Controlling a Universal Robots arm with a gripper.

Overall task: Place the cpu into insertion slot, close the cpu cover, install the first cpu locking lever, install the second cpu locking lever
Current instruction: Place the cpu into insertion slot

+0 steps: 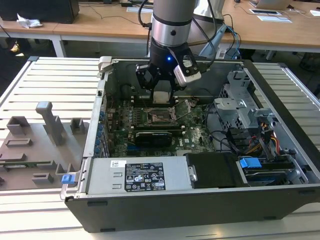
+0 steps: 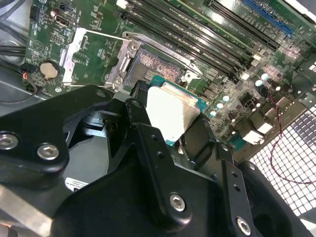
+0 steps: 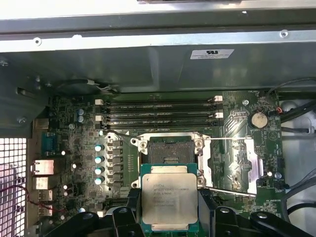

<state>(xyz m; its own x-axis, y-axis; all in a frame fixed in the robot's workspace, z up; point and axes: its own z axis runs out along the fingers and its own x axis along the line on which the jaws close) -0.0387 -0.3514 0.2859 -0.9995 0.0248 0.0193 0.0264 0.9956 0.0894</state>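
Gripper (image 1: 163, 96) pinching cpu (image 3: 169, 200) by opposite edges, metal top up, hovering just short of bare insertion slot (image 3: 169, 150); cpu cover (image 3: 245, 165) lies swung open beside it, leaving pin field clear for seating

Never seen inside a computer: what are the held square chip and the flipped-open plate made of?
Flat square chip in the tool: dull grey metal lid, matt sheen, green board rim. Square frame plate: bright bare metal, probably steel, glinting.

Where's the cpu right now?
In the first wrist view the cpu is clamped in the pincer, beside the open insertion slot, not yet seated, with the memory slots beyond it.
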